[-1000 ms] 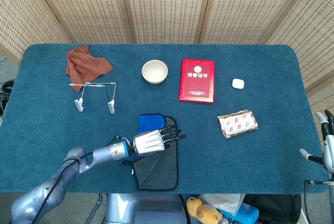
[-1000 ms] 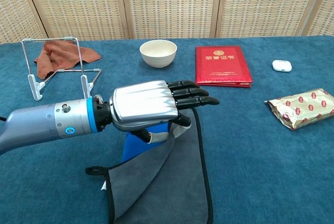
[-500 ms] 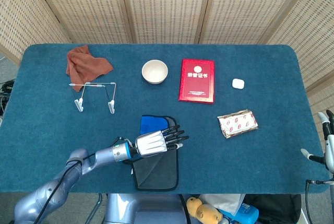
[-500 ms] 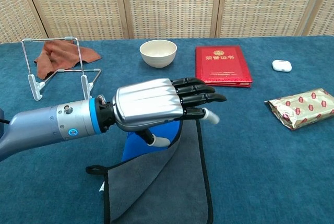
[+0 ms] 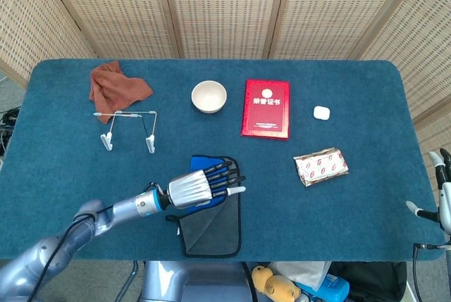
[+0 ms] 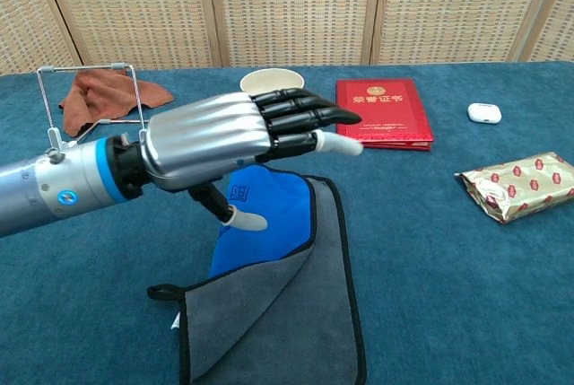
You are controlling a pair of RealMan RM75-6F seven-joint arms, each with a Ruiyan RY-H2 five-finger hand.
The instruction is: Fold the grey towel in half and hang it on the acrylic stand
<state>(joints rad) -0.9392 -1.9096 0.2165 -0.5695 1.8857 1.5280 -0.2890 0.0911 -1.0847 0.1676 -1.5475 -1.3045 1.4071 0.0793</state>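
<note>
On the blue-carpeted table (image 5: 352, 217), near the front edge: grey towel (image 5: 215, 228) lies flat with black edging, one corner folded back to show the blue underside (image 6: 269, 223); small black hanging loop at its left corner in chest view. Not folded in half, not on the stand.

Left hand (image 5: 201, 188) hovers above the towel's blue end, palm down, fingers (image 6: 300, 116) stretched out and slightly spread, thumb hanging below; holds nothing, clear of the cloth in chest view.

Red certificate booklet (image 5: 266, 108) lies flat mid-table toward the back, gold lettering on the cover.

Brown cloth (image 5: 113, 85) is bunched at the back left, just behind the acrylic stand (image 5: 127, 129), which is upright on two clear feet with a wire frame; nothing hangs on it.

White bowl (image 5: 209, 96) sits upright, left of the booklet.

Red-and-white foil snack packet (image 5: 320, 166) lies right of the towel.

Right hand (image 5: 440, 189) is at the table's right edge, mostly cut off by the frame; finger state can't be told.

White earbuds case (image 5: 321, 112) sits right of the booklet.
</note>
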